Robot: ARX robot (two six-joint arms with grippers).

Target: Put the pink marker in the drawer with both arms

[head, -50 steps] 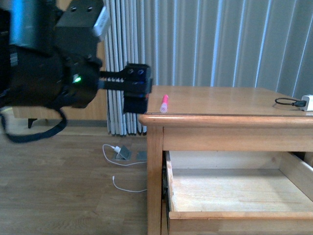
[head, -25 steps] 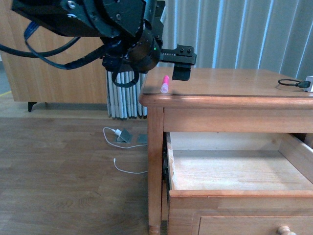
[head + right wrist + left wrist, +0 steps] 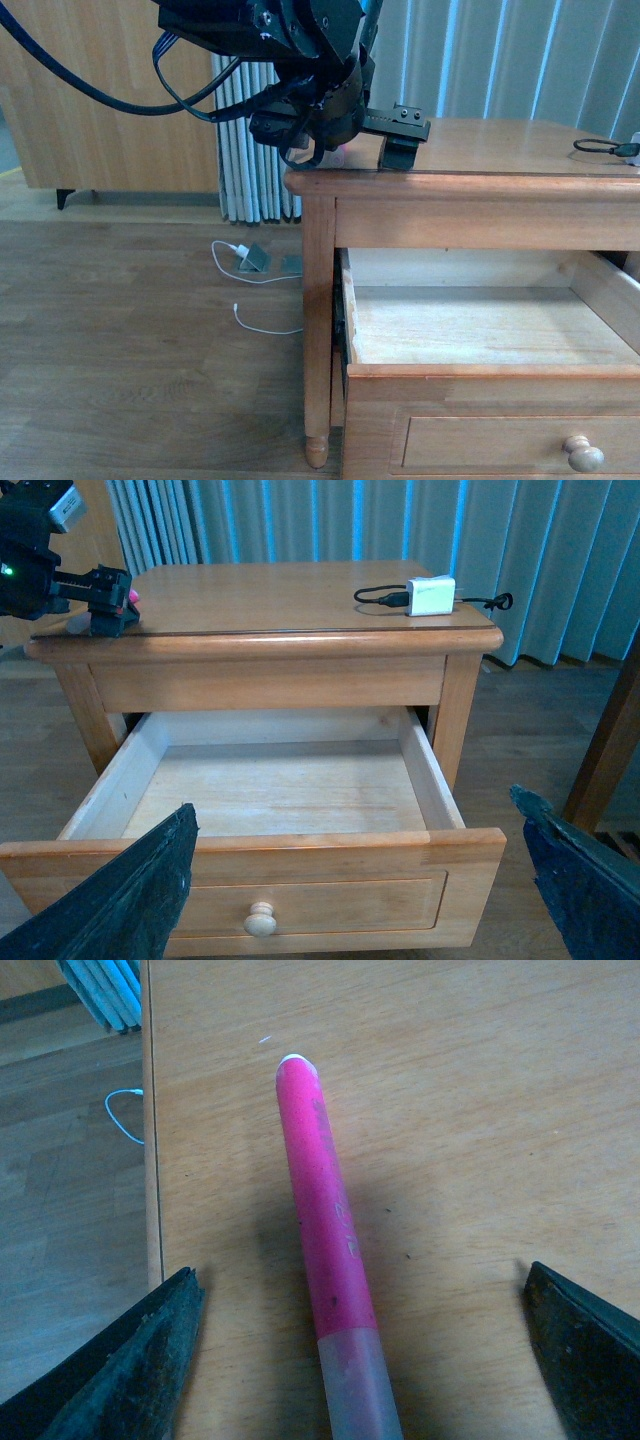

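Note:
The pink marker (image 3: 325, 1230) lies flat on the wooden cabinet top near its left corner, its paler cap end towards my left wrist. My left gripper (image 3: 360, 1285) is open and straddles it, one finger (image 3: 150, 1350) at the cabinet's edge and the other far off on the opposite side, neither touching. In the front view the left gripper (image 3: 398, 138) sits low over that corner and hides the marker. The drawer (image 3: 300, 880) is pulled out, its pale inside bare. My right gripper (image 3: 352, 810) is open in front of the drawer, holding nothing. The marker (image 3: 132, 597) shows pink beside the left gripper (image 3: 102, 608).
A white charger (image 3: 430, 595) with a black cable loop (image 3: 600, 147) lies at the cabinet top's far right. Curtains hang behind. White cables and a plug (image 3: 250, 262) lie on the floor left of the cabinet. A dark wooden post (image 3: 610, 750) stands right of the drawer.
My left arm has swung right and come down over the cabinet's left corner, its fingers now either side of the marker. The front view has shifted, showing the drawer front and knob.

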